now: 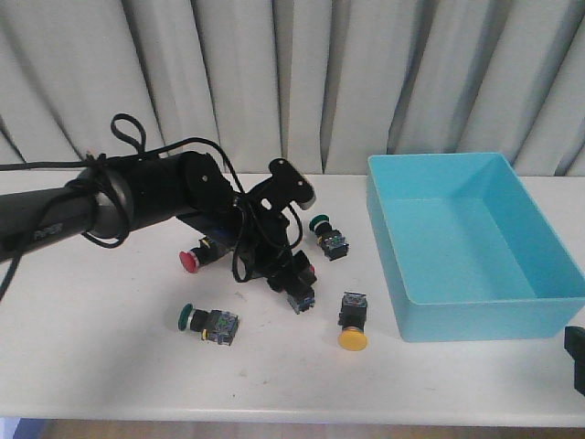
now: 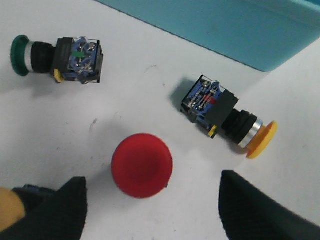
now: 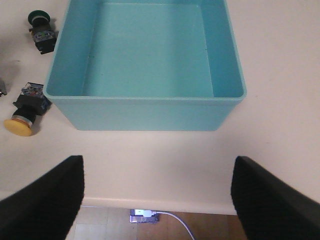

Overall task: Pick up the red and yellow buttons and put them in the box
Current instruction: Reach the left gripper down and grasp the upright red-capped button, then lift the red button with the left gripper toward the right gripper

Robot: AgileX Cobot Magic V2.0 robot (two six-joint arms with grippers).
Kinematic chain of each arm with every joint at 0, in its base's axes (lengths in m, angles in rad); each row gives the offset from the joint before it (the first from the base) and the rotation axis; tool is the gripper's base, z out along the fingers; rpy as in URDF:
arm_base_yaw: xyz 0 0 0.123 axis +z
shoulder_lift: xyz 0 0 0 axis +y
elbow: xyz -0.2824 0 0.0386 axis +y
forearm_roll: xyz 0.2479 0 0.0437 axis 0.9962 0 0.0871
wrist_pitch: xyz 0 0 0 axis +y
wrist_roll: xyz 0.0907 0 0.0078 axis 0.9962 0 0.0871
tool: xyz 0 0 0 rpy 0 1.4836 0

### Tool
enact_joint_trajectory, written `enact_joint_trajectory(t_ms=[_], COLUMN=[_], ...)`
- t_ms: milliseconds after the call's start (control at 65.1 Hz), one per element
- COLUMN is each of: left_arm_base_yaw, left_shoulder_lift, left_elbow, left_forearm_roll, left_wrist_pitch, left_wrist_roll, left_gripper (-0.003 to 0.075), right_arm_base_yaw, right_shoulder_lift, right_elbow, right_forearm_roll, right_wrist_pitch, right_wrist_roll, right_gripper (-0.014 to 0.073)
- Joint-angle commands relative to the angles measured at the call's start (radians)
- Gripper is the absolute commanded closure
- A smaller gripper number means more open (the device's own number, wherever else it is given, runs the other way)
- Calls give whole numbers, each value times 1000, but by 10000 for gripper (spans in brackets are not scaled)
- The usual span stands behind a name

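Note:
My left gripper [image 1: 292, 279] is open and low over the table, and its fingers [image 2: 70, 205] stand on either side of a red button [image 2: 142, 165] that sits cap up, not gripped. A second red button [image 1: 191, 261] lies on its side to the left of the arm. A yellow button [image 1: 353, 337] lies near the box; it also shows in the left wrist view [image 2: 260, 140] and in the right wrist view [image 3: 20, 125]. The turquoise box [image 1: 475, 315] is empty in the right wrist view [image 3: 150, 107]. My right gripper [image 3: 157, 200] is open and empty over the table's front edge.
A green button [image 1: 322, 226] lies just behind my left gripper, and shows in the left wrist view [image 2: 22, 54]. Another green button [image 1: 187, 317] lies front left. Grey curtains hang behind the table. Floor and a cable show beyond the front edge.

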Motion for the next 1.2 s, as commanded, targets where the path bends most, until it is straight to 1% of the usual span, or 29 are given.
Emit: enact_joint_trajectory(t_ms=[0, 169, 430, 675, 783, 890, 982, 1182], left_arm_base_yaw=[-28, -39, -38, -39, -39, -38, -38, -38], left_shoulder_lift=[-19, 24, 68, 93, 93, 93, 90, 30], left_elbow=[-66, -84, -84, -84, -84, -84, -84, -84], left_forearm_roll=[-39, -33, -32, -34, -33, -34, -34, -33], left_wrist_pitch=[-19, -104, -170, -176, -177, -174, -174, -153], left_wrist_roll=[8, 43, 44, 44, 44, 44, 44, 42], left_gripper=[204, 206, 206, 218, 270, 360, 417, 507], right_arm_base_yaw=[-6, -6, -6, -6, -6, -6, -6, -6], right_shoulder_lift=[6, 6, 6, 6, 6, 6, 6, 6], right_elbow=[-28, -28, -28, -28, -28, -28, -28, -28], right_forearm_roll=[-4, -4, -4, -5, -5, -5, -5, -7], right_wrist_pitch=[-57, -57, -56, -56, -56, -56, -58, -59], right_wrist_roll=[-10, -10, -10, -10, -10, -10, -10, -10], right_gripper=[0, 0, 0, 0, 0, 0, 0, 0])
